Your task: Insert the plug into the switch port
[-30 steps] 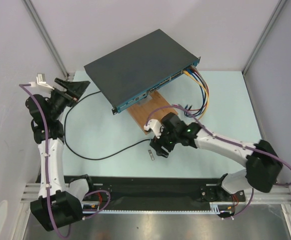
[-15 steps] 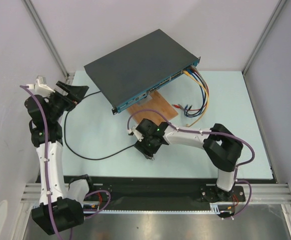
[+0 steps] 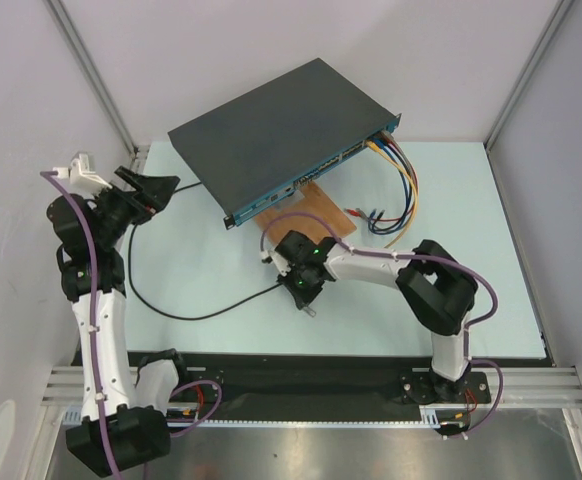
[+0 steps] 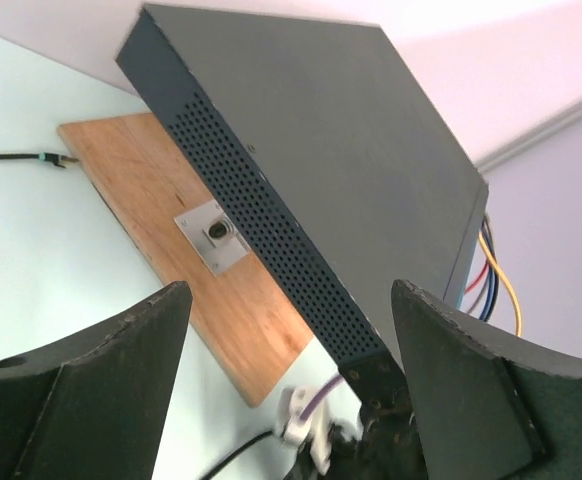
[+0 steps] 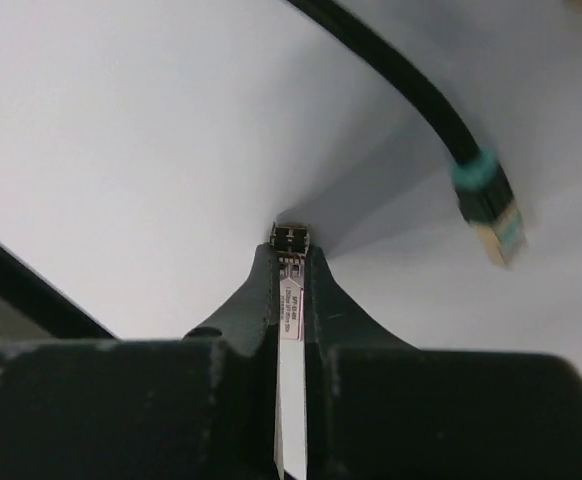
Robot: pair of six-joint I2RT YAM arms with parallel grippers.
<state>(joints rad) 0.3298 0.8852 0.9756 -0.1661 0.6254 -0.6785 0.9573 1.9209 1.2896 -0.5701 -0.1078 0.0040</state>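
My right gripper (image 3: 305,297) (image 5: 291,250) points down at the mat, shut on a small silver metal stick (image 5: 290,305) with a printed label; its tip pokes out past the fingertips. The plug (image 5: 498,235), a pale tip with a teal boot on the black cable (image 3: 196,316), lies free on the mat just right of that gripper. The switch (image 3: 281,125) (image 4: 301,130) sits at the back, its ports (image 3: 323,168) in a row along the blue face. My left gripper (image 3: 161,185) (image 4: 291,290) hovers open and empty off the switch's left corner.
A wooden board (image 3: 316,205) (image 4: 151,200) with a small metal plate lies under the switch's front edge. Yellow, blue and red cables (image 3: 406,190) loop out of the right-hand ports. The black cable's other teal-booted end (image 4: 43,159) lies left of the board.
My right arm swung left and came down over the silver stick lying on the mat, and its jaws shut on it. The left arm shifted only slightly.
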